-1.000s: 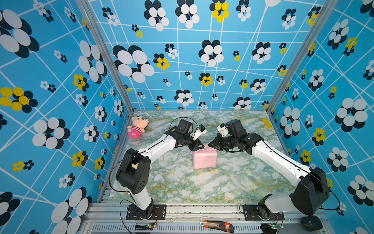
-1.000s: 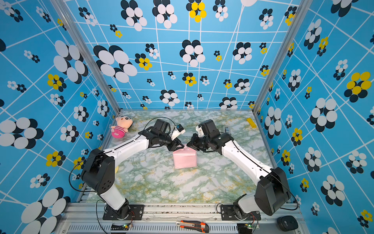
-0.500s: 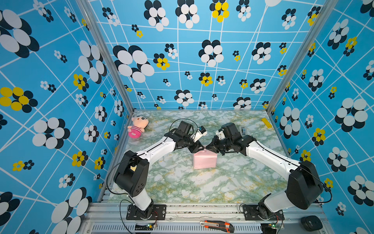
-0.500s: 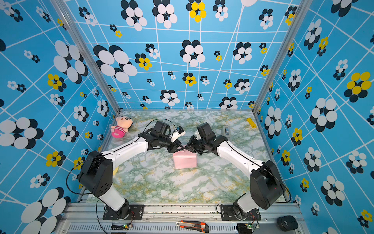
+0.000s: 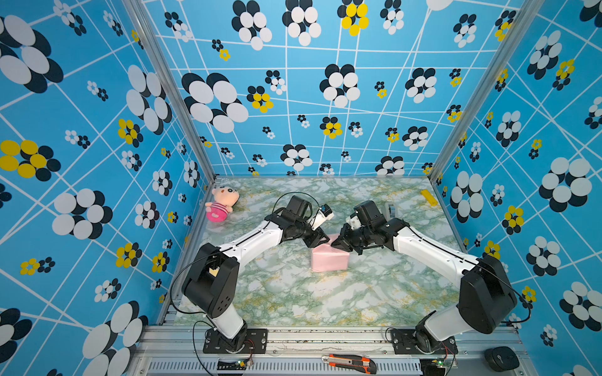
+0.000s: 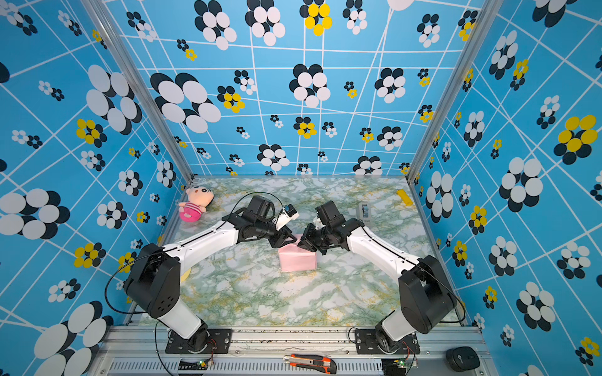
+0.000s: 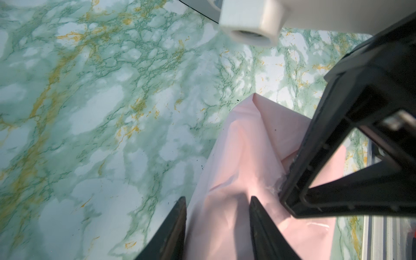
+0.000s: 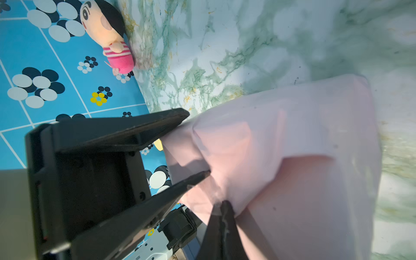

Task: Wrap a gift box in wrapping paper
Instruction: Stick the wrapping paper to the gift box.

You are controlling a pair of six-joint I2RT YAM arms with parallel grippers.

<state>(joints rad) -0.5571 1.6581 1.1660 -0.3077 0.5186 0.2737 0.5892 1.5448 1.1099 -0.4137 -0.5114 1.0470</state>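
Note:
The wrapping paper [image 5: 329, 260] [image 6: 298, 260] shows its pale pink face, folded into a box-shaped package at the middle of the table. The gift box is hidden inside it. My left gripper [image 5: 321, 242] [image 6: 290, 241] is at the package's far top edge. Its jaws [image 7: 217, 200] stand open astride a creased flap of the paper [image 7: 236, 157]. My right gripper [image 5: 335, 242] [image 6: 301, 244] faces it from the other side. It is shut [image 8: 222, 204], with its tip pressed on the paper's fold [image 8: 304, 135] beside the left gripper [image 8: 198, 144].
A pink-striped plush doll [image 5: 221, 205] lies at the back left by the wall. A grey tape dispenser [image 5: 390, 208] stands behind the right arm, and a yellow item [image 5: 429, 197] lies at the back right. A utility knife [image 5: 348, 361] and a black mouse [image 5: 500, 358] lie in front, off the table.
My right gripper has come down onto the package's far top edge. The package has stayed in place.

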